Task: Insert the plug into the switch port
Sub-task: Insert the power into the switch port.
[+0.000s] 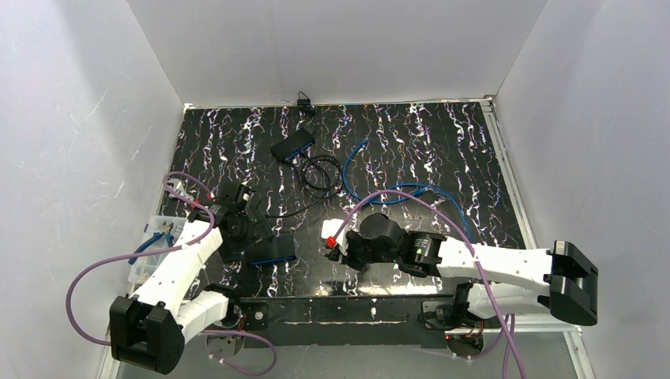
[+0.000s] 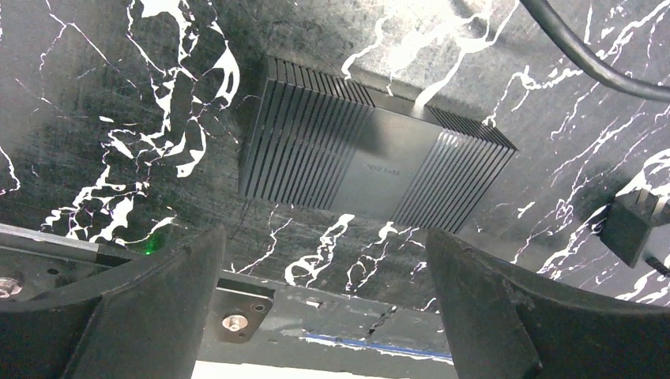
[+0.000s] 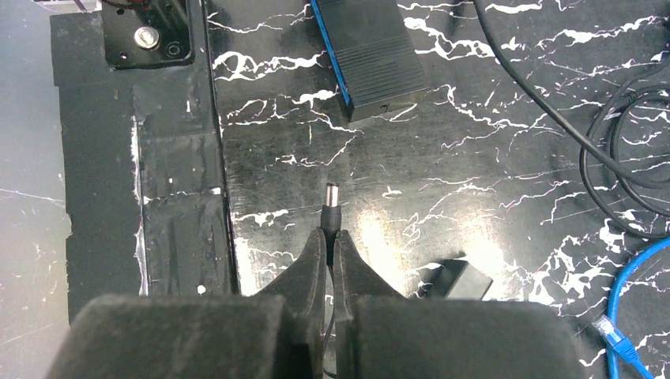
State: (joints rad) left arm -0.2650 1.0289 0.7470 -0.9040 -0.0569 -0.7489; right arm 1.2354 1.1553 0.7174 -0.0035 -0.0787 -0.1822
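The switch (image 1: 272, 253) is a flat black ribbed box with a blue edge, lying near the table's front left. My left gripper (image 2: 324, 264) hangs open just in front of the switch (image 2: 371, 158), nothing between its fingers. My right gripper (image 3: 329, 237) is shut on the plug (image 3: 332, 204), a small black barrel connector with a metal tip that sticks out past the fingertips. The tip points toward the end face of the switch (image 3: 371, 55), where a small round port (image 3: 385, 103) shows, a short gap away. In the top view the right gripper (image 1: 336, 246) sits right of the switch.
A second dark box (image 1: 292, 145) lies at the back, with a coiled black cable (image 1: 320, 170) and a blue network cable (image 1: 395, 192) beside it. A black adapter block (image 3: 461, 280) rests right of my right fingers. A plastic bin (image 1: 154, 249) stands at the left edge.
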